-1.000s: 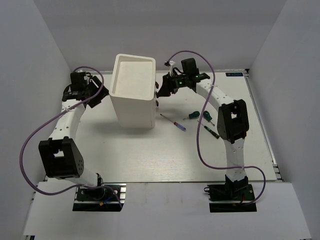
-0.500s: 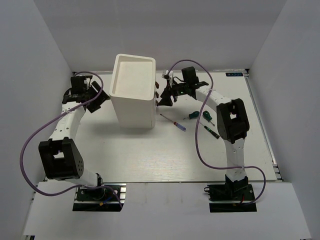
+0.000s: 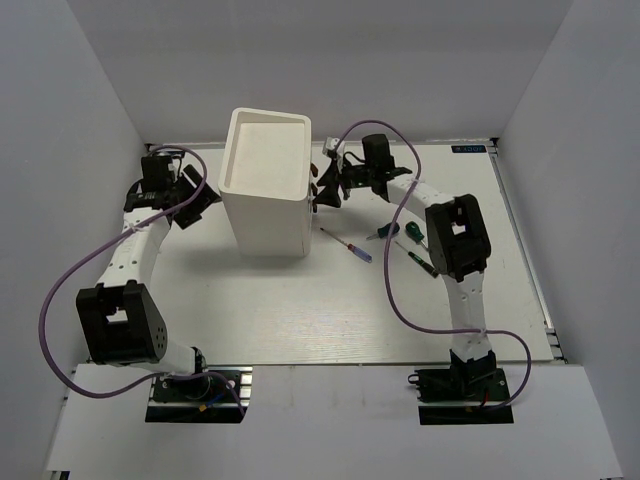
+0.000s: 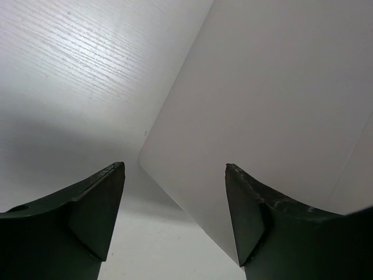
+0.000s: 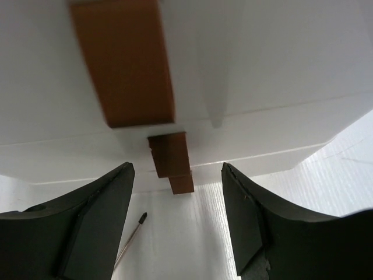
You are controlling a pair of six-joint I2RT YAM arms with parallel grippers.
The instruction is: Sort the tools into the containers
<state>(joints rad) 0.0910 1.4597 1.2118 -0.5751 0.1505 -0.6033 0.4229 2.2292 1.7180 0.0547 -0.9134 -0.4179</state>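
Right gripper (image 3: 320, 190) nearer box (image 3: 265, 185); screwdriver (image 3: 347, 244) tip toward box

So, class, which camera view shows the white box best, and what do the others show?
The top external view: the whole white box shows, recessed top and front wall. The left wrist view gives only a plain wall and lower corner; the right wrist view, a wall with brown tabs.

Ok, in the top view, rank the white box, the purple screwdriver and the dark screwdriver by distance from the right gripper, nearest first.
1. White box, directly left of the right gripper.
2. Purple screwdriver, near the box's front right corner.
3. Dark screwdriver, farthest, beside the right arm.
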